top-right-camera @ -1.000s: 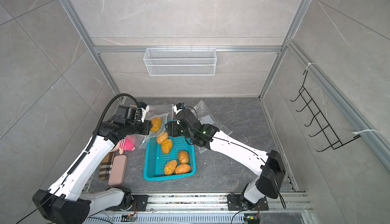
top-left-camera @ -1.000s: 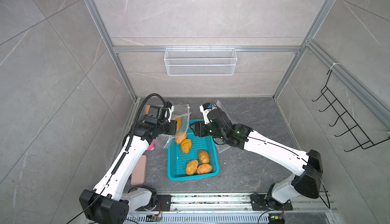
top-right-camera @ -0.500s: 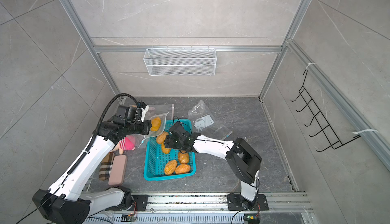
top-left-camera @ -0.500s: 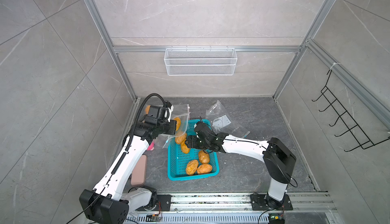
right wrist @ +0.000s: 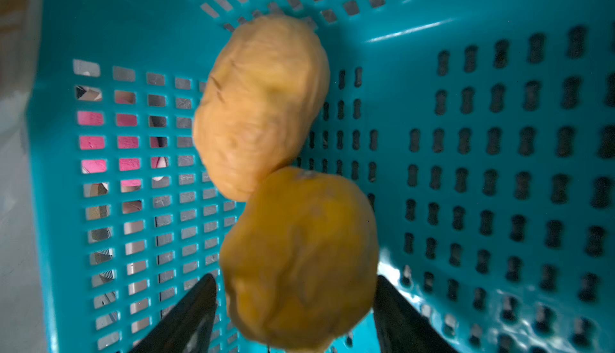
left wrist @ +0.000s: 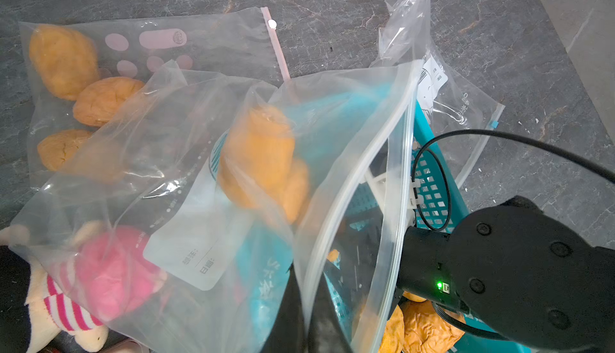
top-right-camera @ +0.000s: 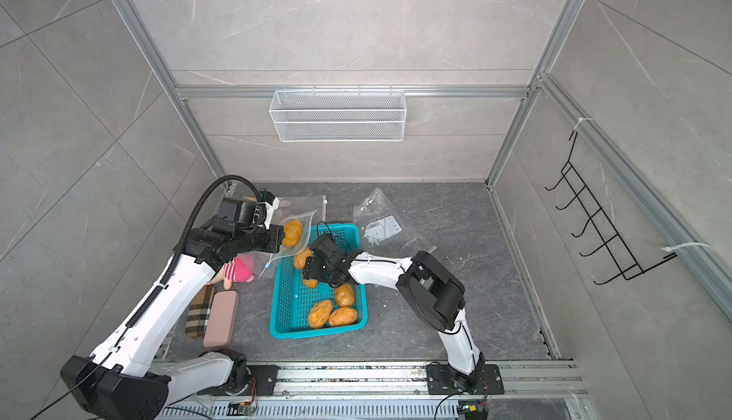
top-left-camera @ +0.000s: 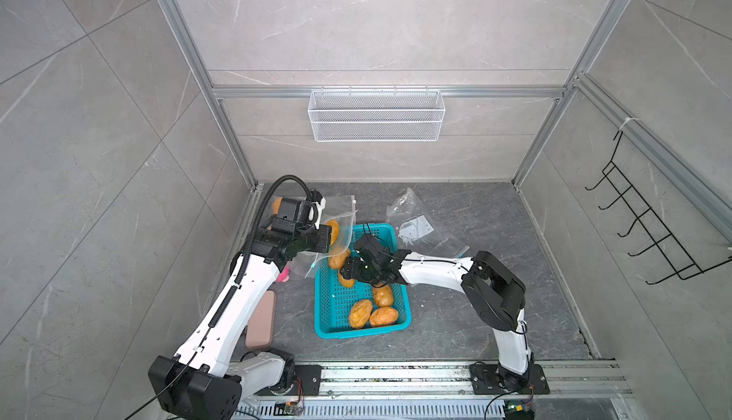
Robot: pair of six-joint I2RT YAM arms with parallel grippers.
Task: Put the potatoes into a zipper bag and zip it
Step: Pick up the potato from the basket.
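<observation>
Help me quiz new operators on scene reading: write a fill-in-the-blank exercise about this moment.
1. The left hand holds the zipper bag with its mouth ___.
2. The right hand reaches into the teal basket with a ___ between its jaws.
3. A second bag, lying flat on the table, holds ___ potatoes.

Missing words: open; potato; three.

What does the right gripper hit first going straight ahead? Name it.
The nearer, darker potato in the teal basket; it lies between the right gripper's open jaws, though blur hides whether they touch.
</observation>
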